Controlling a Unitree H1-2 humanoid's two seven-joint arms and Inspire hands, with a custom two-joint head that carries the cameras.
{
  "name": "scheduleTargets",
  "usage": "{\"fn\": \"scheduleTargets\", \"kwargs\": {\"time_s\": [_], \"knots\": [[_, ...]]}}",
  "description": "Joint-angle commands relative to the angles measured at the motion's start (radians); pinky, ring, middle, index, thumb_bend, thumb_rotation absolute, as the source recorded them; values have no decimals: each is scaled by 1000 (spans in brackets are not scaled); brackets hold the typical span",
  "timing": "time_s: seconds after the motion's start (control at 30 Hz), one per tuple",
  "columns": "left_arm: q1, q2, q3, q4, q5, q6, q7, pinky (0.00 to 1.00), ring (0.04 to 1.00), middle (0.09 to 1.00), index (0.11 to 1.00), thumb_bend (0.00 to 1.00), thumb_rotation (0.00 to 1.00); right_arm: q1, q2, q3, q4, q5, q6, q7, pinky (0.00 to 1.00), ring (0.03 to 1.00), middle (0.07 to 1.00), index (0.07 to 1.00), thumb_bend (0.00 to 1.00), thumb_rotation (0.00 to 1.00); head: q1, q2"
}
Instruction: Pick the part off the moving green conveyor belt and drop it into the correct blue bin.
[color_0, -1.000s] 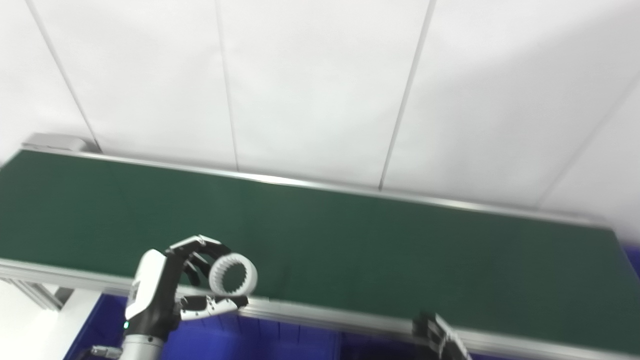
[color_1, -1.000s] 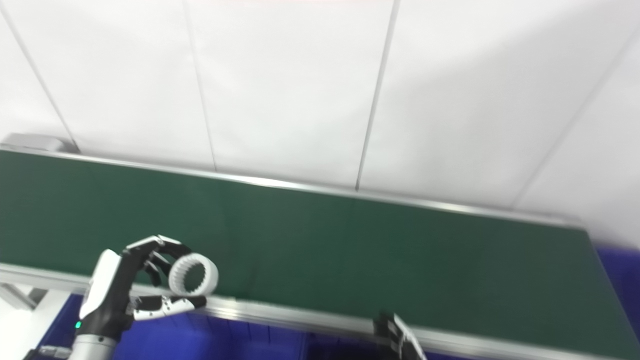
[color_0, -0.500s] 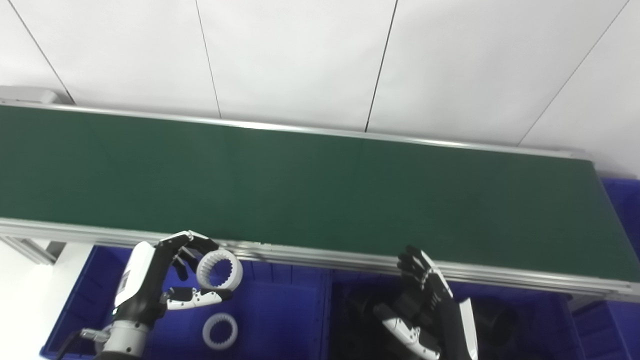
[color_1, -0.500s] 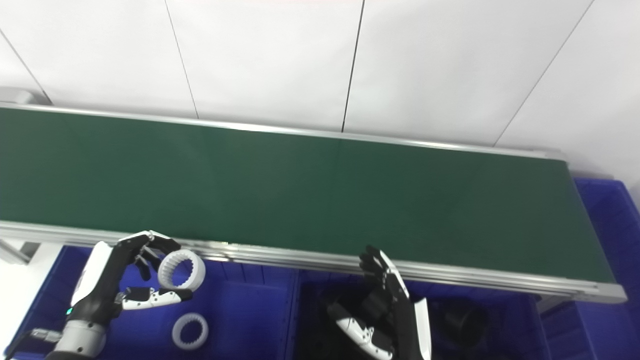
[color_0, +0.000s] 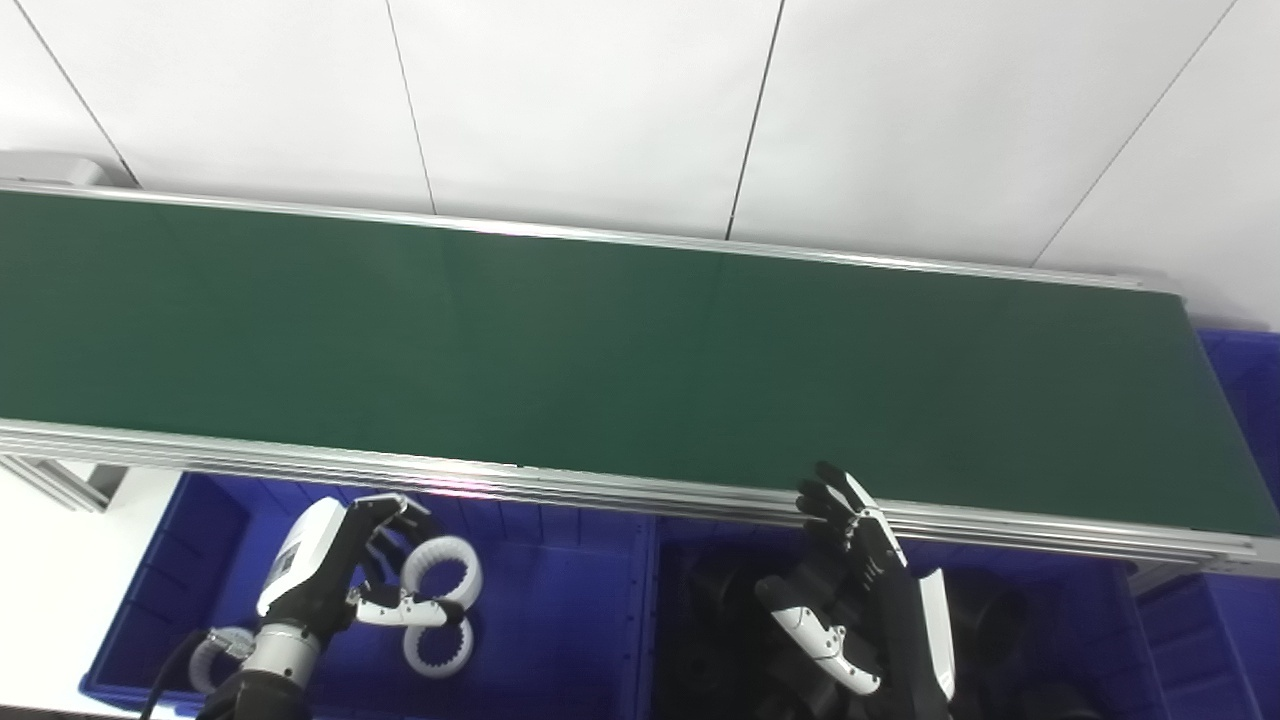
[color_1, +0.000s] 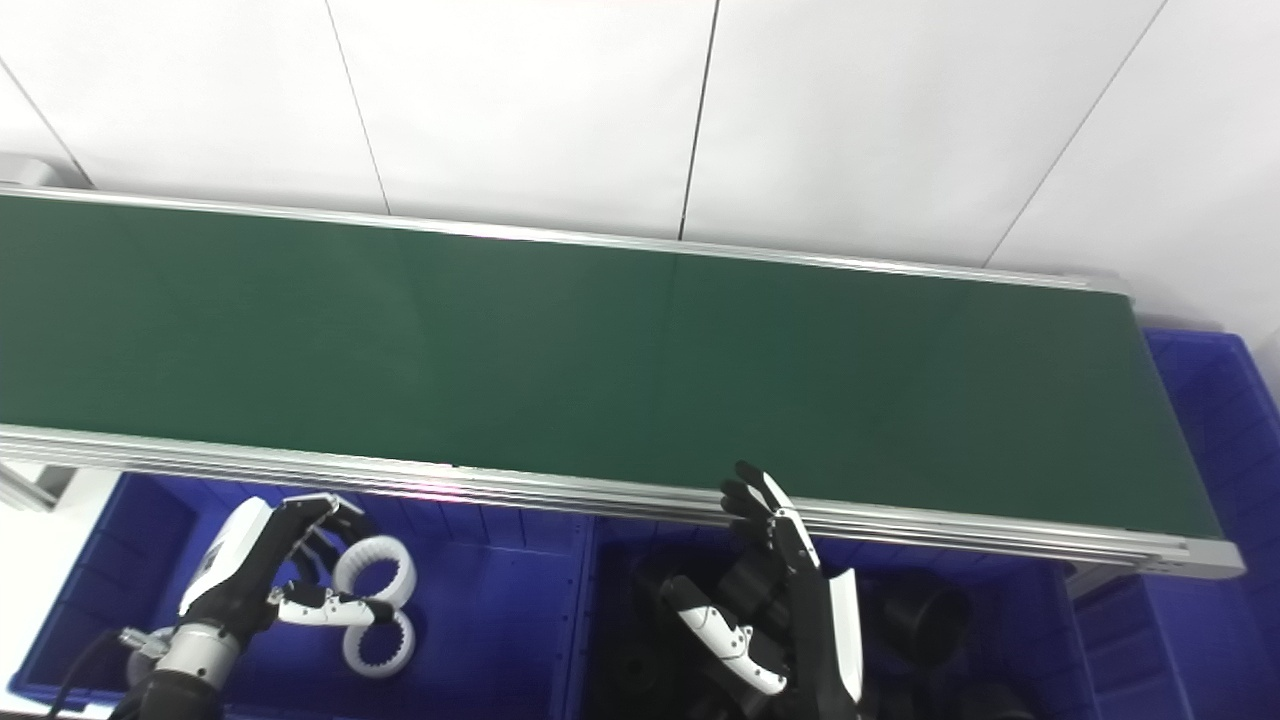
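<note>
Left eye view: left hand (color_0: 345, 580) grips white ring (color_0: 445, 572).

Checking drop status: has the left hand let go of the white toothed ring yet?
No, the left hand is shut on the white toothed ring, held above the left blue bin.

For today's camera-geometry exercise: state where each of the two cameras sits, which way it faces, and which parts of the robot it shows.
Left eye view: on the head, looking down across the green conveyor belt toward the white wall; shows the left hand holding a white ring and the open right hand.
Right eye view: beside it, slightly rightward, facing the same way; shows the same two hands.
Shared: belt, left blue bin with another white ring, right bin with black parts.
</note>
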Motion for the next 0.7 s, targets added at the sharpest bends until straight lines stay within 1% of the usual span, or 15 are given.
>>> {"fn": "scheduleTargets", "kwargs": {"time_s": [0.0, 0.07, 0.13, 0.17, 0.2, 0.23, 0.27, 0.3, 0.33, 0.37, 0.43, 0.5, 0.57, 0.63, 0.67], "knots": [[-12, 5, -1, 1, 8, 3, 23, 323, 408, 495, 504, 498, 0, -9, 6, -3, -31, 2, -49, 7, 717, 772, 793, 855, 683, 508, -3, 0], [-14, 10, -11, 6, 23, 22, 15, 351, 411, 504, 509, 498, 0, -9, 5, -3, -31, 5, -48, 10, 719, 774, 794, 855, 681, 497, -4, -1], [-13, 22, -25, -8, 52, 57, 0, 434, 426, 517, 515, 497, 0, -10, 4, -3, -30, 6, -48, 11, 720, 774, 796, 856, 684, 492, -2, -2], [-13, 27, -31, -18, 66, 75, -7, 528, 580, 642, 506, 502, 46, -10, 4, -4, -29, 5, -48, 11, 718, 774, 795, 856, 680, 484, -2, -2], [-10, 33, -36, -33, 78, 97, -20, 561, 633, 685, 503, 503, 62, -10, 4, -4, -31, 6, -47, 12, 718, 774, 795, 855, 679, 481, -4, -1], [-9, 43, -41, -52, 80, 120, -45, 623, 706, 747, 674, 629, 235, -10, 3, -4, -32, 6, -47, 14, 715, 775, 796, 855, 674, 479, -5, -1], [-9, 62, -52, -82, 77, 156, -99, 660, 750, 786, 750, 689, 312, -11, 4, -4, -33, 4, -46, 14, 712, 774, 796, 854, 670, 478, -5, 0], [-11, 83, -63, -112, 71, 192, -153, 752, 844, 873, 866, 773, 392, -11, 4, -5, -34, 1, -46, 14, 705, 770, 794, 854, 669, 484, -5, -1], [-12, 96, -71, -132, 67, 217, -190, 774, 867, 896, 894, 794, 408, -11, 3, -5, -34, -1, -46, 14, 704, 769, 794, 854, 669, 487, -5, -1], [-9, 115, -72, -168, 48, 232, -228, 785, 889, 920, 916, 843, 432, -11, 3, -6, -33, 1, -46, 15, 705, 768, 791, 852, 672, 483, -5, 0], [0, 147, -61, -244, -28, 241, -301, 818, 925, 950, 940, 885, 442, -10, 2, -7, -33, 5, -46, 16, 707, 768, 790, 851, 675, 477, -6, 0], [7, 174, -53, -309, -104, 246, -366, 859, 962, 979, 966, 898, 433, -10, 1, -8, -32, 6, -46, 18, 706, 767, 789, 851, 677, 477, -6, 1], [11, 191, -50, -354, -150, 259, -402, 887, 979, 989, 970, 932, 418, -9, 1, -9, -33, 8, -44, 22, 714, 771, 792, 855, 686, 485, -8, 0], [18, 201, -38, -420, -238, 273, -446, 872, 973, 997, 962, 939, 371, -7, 3, -12, -34, 3, -42, 24, 714, 772, 792, 854, 695, 498, -17, 1], [21, 202, -30, -447, -303, 258, -466, 871, 972, 997, 962, 939, 368, -6, 5, -13, -33, 1, -42, 25, 714, 772, 792, 854, 696, 498, -26, 0]]}}
